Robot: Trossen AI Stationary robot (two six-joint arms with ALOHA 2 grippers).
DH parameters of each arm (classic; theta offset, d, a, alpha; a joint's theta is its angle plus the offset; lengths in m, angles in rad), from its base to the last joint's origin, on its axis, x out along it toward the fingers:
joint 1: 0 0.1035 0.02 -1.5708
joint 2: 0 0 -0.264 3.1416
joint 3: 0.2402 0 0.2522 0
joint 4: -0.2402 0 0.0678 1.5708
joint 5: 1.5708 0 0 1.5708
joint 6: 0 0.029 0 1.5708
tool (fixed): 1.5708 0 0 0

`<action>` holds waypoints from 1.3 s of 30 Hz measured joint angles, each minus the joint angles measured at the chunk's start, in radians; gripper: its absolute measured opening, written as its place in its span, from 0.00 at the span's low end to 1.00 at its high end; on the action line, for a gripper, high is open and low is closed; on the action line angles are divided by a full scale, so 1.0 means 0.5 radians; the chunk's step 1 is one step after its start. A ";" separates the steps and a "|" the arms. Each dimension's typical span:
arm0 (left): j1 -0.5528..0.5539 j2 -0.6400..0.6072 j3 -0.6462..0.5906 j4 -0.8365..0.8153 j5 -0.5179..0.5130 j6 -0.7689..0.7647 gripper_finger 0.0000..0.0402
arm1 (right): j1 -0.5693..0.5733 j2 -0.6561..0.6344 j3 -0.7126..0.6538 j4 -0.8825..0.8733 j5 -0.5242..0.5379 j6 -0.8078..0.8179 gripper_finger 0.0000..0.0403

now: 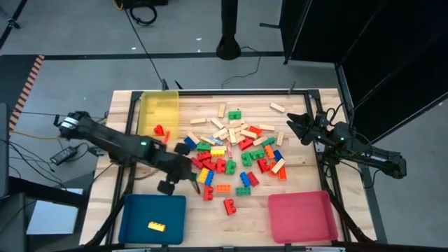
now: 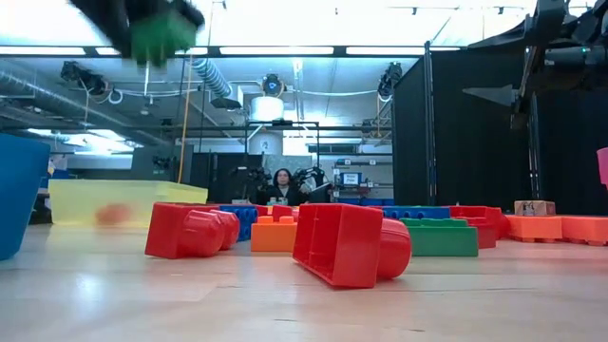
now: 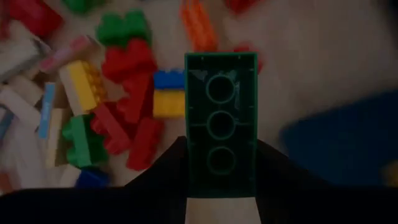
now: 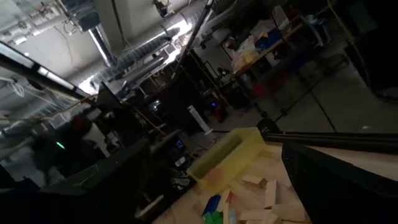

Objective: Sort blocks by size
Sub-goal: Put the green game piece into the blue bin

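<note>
The left gripper (image 1: pixel 187 183) is clamping a long green brick (image 3: pixel 221 121) between its two dark fingers (image 3: pixel 163 169), the brick's hollow underside with three round sockets facing the wrist camera. In the overhead view the gripper is hanging above the near-left edge of the pile, between the scattered blocks (image 1: pixel 234 150) and the blue tray (image 1: pixel 154 217). The low view is catching the same green brick at the picture's top, lifted well clear of the wooden table (image 1: pixel 301 178).

Below and beyond the held brick, red, yellow, green, blue and orange studded bricks are lying jumbled together, with pale wooden bars (image 1: pixel 222 122) spreading toward the far side of the table. A red brick (image 2: pixel 347 242) is lying on its side nearest the low camera, with another red one (image 2: pixel 190 231) to its left and a green one just behind it.

The blue tray at the near-left corner is holding a single yellow brick (image 1: pixel 156 225). The yellow tray (image 1: pixel 158 105) at the far left is holding a small red brick (image 1: pixel 159 130). The pink tray (image 1: pixel 301 215) is sitting at the near right.

The right gripper (image 1: pixel 297 126) is waiting at the table's right edge, raised above the surface, its fingers spread wide and holding nothing.

Across the room, a person (image 2: pixel 282 186) is sitting behind a desk.
</note>
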 joint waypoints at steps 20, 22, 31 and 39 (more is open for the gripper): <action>-1.080 0.326 0.093 -0.132 -0.075 -1.583 0.43 | 0.000 0.001 0.000 -0.088 -0.001 -0.121 0.93; -1.080 0.347 0.093 -0.141 -0.027 -1.652 0.53 | 0.000 0.001 0.000 -0.089 -0.001 -0.123 0.93; -0.983 0.347 0.093 -0.175 -0.028 -1.748 0.70 | 0.001 0.001 0.000 -0.089 -0.002 -0.157 0.93; -0.393 0.261 0.045 -0.317 -0.502 -0.961 0.68 | 0.000 0.001 0.000 -0.090 -0.002 -0.157 0.93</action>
